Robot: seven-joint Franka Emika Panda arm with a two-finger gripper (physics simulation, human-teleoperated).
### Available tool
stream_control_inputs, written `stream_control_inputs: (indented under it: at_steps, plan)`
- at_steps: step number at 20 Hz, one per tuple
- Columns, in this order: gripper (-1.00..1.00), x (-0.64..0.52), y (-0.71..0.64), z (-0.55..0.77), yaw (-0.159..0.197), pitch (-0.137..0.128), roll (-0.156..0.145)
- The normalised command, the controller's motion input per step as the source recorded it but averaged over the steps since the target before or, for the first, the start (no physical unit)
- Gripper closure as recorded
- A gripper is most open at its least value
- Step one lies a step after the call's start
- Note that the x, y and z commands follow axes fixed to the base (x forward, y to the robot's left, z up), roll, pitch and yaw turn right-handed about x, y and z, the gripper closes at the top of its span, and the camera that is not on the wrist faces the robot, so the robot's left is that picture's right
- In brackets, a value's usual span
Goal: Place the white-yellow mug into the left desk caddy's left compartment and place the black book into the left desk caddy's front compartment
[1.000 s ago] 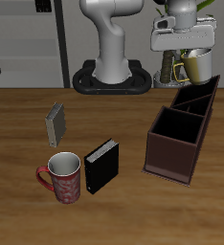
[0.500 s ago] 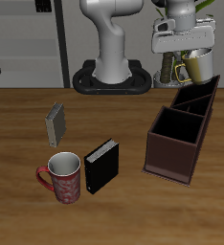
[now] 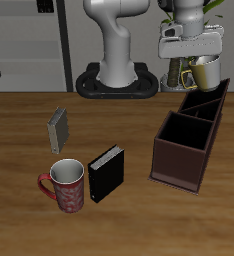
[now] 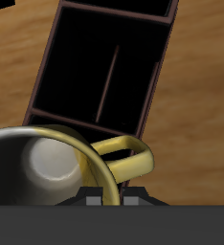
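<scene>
Now carried: mug aloft at the caddy's far end.

On the table, the grey book [image 3: 58, 128], red patterned mug [image 3: 65, 185] and black book [image 3: 106, 172] are left untouched, as a second ago. Farther along, the white-yellow mug [image 3: 205, 70] is gripped in the closed jaws of the gripper [image 3: 193, 62], held slightly lower than earlier above the left desk caddy [image 3: 189, 137], whose narrow compartments are seen below; lowering is judged next.

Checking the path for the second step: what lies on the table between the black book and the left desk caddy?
Only bare tabletop separates the black book from the left desk caddy in the exterior view.
</scene>
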Motion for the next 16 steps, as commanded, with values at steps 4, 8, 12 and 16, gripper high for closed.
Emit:
stream_control_inputs:
  at_steps: [4, 8, 12, 16]
  plan:
    - [1.0, 0.1, 0.07, -0.14, 0.027, 0.038, 0.027]
    - [1.0, 0.08, -0.01, -0.12, 0.013, 0.023, -0.005]
    - [1.0, 0.03, 0.01, -0.16, 0.032, 0.017, 0.006]
    - [1.0, 0.04, 0.0, -0.26, 0.009, 0.06, 0.001]
